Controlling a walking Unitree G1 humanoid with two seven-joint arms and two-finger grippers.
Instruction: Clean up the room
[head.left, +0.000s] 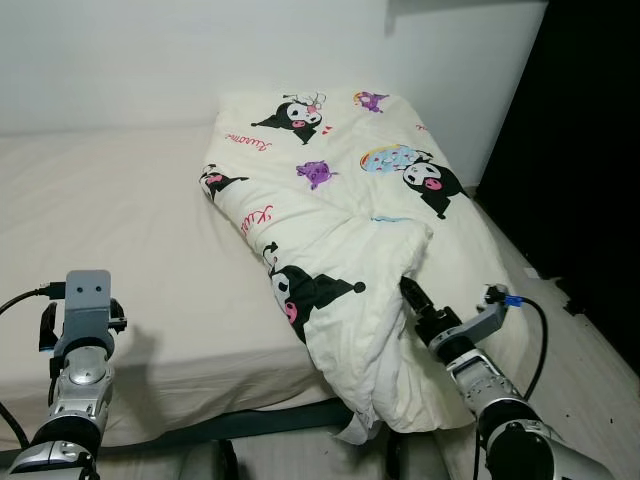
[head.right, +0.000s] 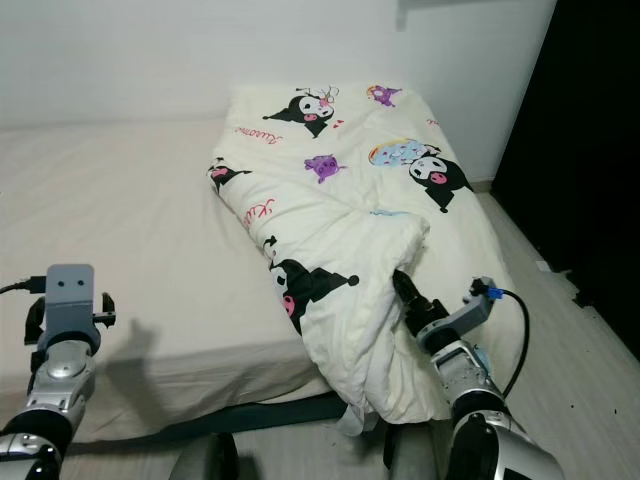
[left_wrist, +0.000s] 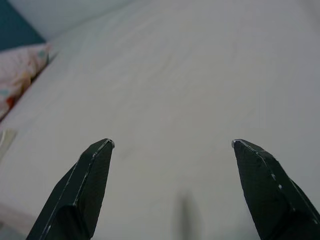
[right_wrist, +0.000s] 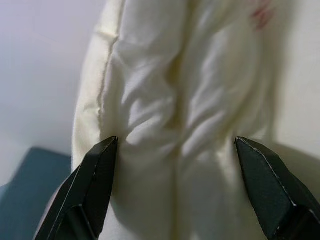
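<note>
the left pincer (left_wrist: 172, 145) hovered over the bare mattress sheet (head.left: 130, 220) near the bed's front left part, fingers spread wide and gripping nothing, so i'd guess it was just parked there waiting. the cartoon-print comforter (head.left: 340, 210) lay bunched along the bed's right side, one fold drooping over the front right edge, which looked like the mess to sort out. the right pincer (right_wrist: 175, 145) was pushed up against that hanging fold, fingers wide apart with the cloth bulging between them, not clamped yet, probably lining up a grab.
</note>
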